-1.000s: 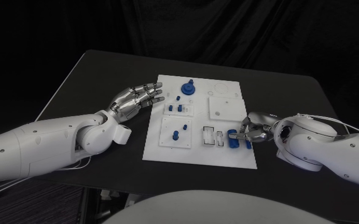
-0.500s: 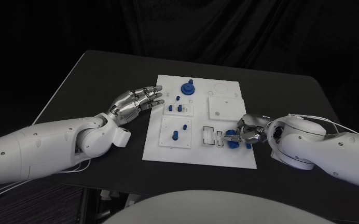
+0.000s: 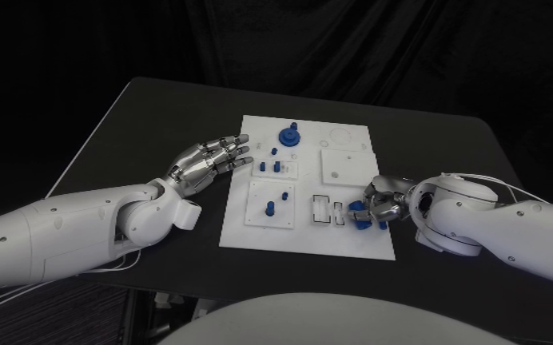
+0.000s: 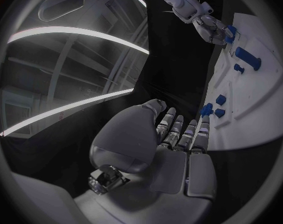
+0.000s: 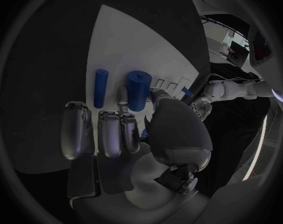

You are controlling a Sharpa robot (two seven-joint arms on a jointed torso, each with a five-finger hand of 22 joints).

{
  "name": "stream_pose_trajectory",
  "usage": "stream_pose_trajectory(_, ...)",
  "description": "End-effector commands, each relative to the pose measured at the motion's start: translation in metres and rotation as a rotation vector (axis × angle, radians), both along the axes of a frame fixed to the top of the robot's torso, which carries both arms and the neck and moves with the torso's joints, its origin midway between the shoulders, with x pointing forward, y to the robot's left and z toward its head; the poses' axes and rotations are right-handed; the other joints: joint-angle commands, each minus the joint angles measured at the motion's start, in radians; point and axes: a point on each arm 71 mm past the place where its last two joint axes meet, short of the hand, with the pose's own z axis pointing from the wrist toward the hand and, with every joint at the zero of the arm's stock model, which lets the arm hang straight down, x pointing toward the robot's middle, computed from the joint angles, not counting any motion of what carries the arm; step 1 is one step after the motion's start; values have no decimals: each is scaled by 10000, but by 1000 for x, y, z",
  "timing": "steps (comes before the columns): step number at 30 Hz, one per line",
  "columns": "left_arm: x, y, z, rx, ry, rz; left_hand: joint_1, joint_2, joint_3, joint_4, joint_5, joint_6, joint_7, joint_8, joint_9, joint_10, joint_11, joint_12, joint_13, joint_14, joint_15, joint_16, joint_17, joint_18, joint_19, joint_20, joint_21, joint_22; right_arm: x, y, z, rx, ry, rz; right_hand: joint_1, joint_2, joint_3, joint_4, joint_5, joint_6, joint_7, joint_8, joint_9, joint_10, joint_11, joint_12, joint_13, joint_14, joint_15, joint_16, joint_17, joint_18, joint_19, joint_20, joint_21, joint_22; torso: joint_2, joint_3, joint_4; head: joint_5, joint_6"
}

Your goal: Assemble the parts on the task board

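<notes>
- A thick blue cylinder part lies at the task board's 4 o'clock corner, a thinner blue part just beside it.
- The right hand pinches the thick cylinder; this looks like the pick-up step.
- Next, probably: lift it clear and carry it to its socket.
- The left hand, fingers spread and empty, hovers over the bench at the board's 9 o'clock edge.

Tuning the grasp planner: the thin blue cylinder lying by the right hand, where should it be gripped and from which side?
Pinch the thin blue cylinder across its middle, coming from above. It lies flat on the task board, so its round sides are exposed. The thicker blue cylinder lies alongside, apart from it, by the right hand.
</notes>
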Motion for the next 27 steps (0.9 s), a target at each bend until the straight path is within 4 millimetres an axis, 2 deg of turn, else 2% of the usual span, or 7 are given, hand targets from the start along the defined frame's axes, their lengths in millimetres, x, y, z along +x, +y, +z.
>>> stream_pose_trajectory(1,0,0,1,-330,27,76,-17,81,70,12,-1,69,87,40,11,55,32,62,15,66,11,36,9,-69,57,5,65,7,-4,-4,-4,689,264,-719,349,218,1270,-1047,586,-251,-191,339,456,1060,-116,27,2633,783,-100,-35,1137,-8,432,-89,92,2038,-8,2,11,11,-2)
stream_pose_trajectory(7,0,1,0,-317,37,94,-19,78,77,11,-4,72,88,42,11,57,32,62,15,72,13,43,10,-70,58,5,65,6,-8,-3,5,1969,-52,-1200,89,57,1999,-1164,1751,-549,-244,824,1197,1060,-169,27,2633,774,-150,-76,1044,-19,445,-140,163,2050,5,0,7,-10,-2)
stream_pose_trajectory(8,0,1,0,-314,38,97,-19,78,77,11,-4,72,88,42,11,57,32,62,15,72,13,43,10,-70,58,5,65,6,-9,-2,8,2282,-99,-1309,11,-7,2287,-1235,2626,-630,-231,1012,1465,1060,-189,27,2633,775,-152,-81,1024,-22,451,-162,189,2053,3,0,10,-30,-2)
stream_pose_trajectory(11,0,1,0,-302,44,108,-25,71,87,14,-15,80,91,46,12,61,32,65,15,71,14,43,10,-72,59,5,65,3,-11,1,15,2807,-32,-1511,-147,-31,2416,-1227,2810,-708,-245,1095,1636,1060,-184,27,2633,774,-166,-86,1006,-23,452,-159,201,2053,5,0,6,-25,-2)
stream_pose_trajectory(12,0,1,0,-295,49,112,-25,71,87,14,-15,80,91,46,12,61,32,65,15,71,14,43,10,-72,59,5,65,3,-12,2,17,2979,35,-1573,-228,-33,2431,-1200,2746,-725,-247,1117,1689,1060,-185,27,2633,776,-167,-84,1006,-23,452,-160,204,2053,6,0,5,-18,-2)
stream_pose_trajectory(20,0,0,0,-281,73,97,-29,65,93,16,-22,88,92,49,13,64,32,66,16,72,15,44,10,-73,63,5,67,5,-16,16,22,3290,363,-1359,-977,112,2131,-692,-164,-823,-214,1019,1952,1060,-143,27,2633,751,-128,-143,871,2,402,-128,113,2014,8,-2,7,-52,-2)
stream_pose_trajectory(27,0,-1,0,-274,101,71,-33,61,96,18,-26,90,92,50,14,65,31,66,16,70,14,42,10,-74,63,5,67,3,-15,26,16,2943,615,-1076,-1135,169,1886,-452,-1045,-801,-171,909,2008,1060,-99,27,2633,726,-95,-208,744,30,353,-93,-2,1975,6,-1,9,-89,-2)
